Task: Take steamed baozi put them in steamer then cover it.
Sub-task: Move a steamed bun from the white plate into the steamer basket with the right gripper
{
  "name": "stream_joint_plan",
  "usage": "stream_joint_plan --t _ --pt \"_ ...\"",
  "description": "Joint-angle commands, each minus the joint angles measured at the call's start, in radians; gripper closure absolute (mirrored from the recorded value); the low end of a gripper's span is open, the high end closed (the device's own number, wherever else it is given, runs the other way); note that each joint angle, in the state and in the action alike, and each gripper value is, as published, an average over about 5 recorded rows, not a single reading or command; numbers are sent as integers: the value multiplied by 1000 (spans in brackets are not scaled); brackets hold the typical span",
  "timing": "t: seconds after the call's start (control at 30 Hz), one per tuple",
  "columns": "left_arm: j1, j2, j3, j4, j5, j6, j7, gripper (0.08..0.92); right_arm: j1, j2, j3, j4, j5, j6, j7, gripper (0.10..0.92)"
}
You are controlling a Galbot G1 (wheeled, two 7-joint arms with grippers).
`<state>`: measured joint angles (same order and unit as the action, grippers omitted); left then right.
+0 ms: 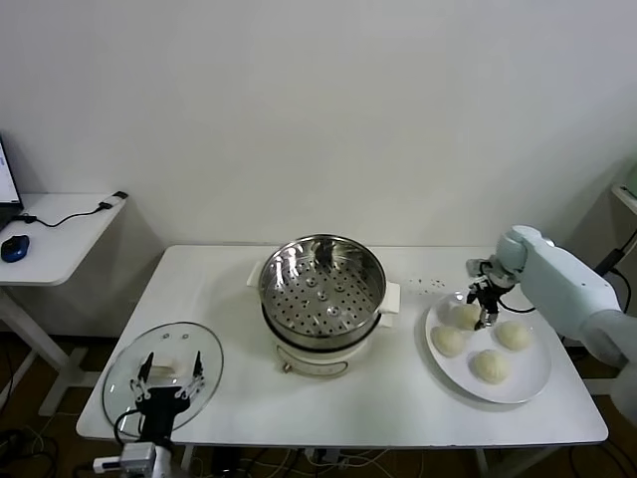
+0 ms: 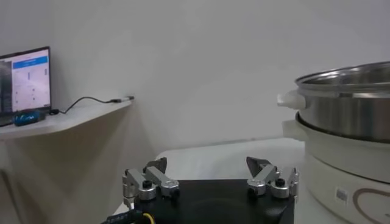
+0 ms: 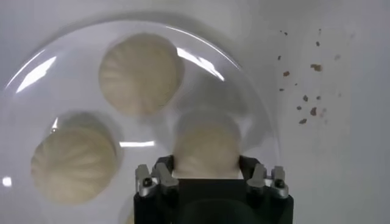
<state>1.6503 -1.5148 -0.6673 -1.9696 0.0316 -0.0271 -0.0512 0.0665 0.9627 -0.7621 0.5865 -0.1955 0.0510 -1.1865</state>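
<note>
Our right gripper (image 1: 486,317) clamps a bun (image 3: 205,150) on the white plate (image 1: 528,383); our left gripper (image 1: 169,376) hangs wide open, empty, over the glass lid (image 1: 127,370).

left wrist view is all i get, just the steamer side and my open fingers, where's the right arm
Observer: The right gripper is down at the white plate, shut on the rearmost baozi.
Operator: anything in the steamer yet
Observer: No, the steamer basket is empty; four buns sit on the plate.
Operator: and the cover
Observer: The cover lies flat at the table's front left, directly under the left gripper.
</note>
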Motion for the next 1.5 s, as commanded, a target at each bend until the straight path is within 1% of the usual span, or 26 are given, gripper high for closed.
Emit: stream_joint_plan --t 0.03,0.17,0.3,0.5,0.67,0.73,0.8,0.97,1.07,1.27,1.5 --pt "4 2 2 -4 -1 6 -6 177 84 -17 -87 71 70 31 -16 346" --pt "5 3 5 -4 2 7 -9 177 240 -21 -221 144 178 71 -38 347" --pt "4 0 9 1 5 10 -18 177 402 17 -347 189 270 128 -68 347" --pt "5 0 14 -1 7 11 -18 177 578 155 -431 195 306 244 -114 347" --pt "7 3 13 -5 8 13 -19 177 652 282 -467 246 271 391 -113 347" --pt "8 3 13 -5 8 13 -20 177 654 319 -465 285 227 440 -99 347" --pt "10 3 14 -6 8 15 -22 177 637 346 -443 328 137 492 -82 347" --pt "16 3 12 -10 7 18 -26 177 538 397 -348 432 -168 621 -34 347" --pt "18 2 11 -16 7 20 -27 177 463 425 -306 447 -313 679 -7 347" --pt "21 0 14 -33 9 27 -27 177 343 471 -260 400 -471 724 37 347" --pt "26 5 11 -37 9 28 -28 177 238 513 -212 305 -561 731 54 347"
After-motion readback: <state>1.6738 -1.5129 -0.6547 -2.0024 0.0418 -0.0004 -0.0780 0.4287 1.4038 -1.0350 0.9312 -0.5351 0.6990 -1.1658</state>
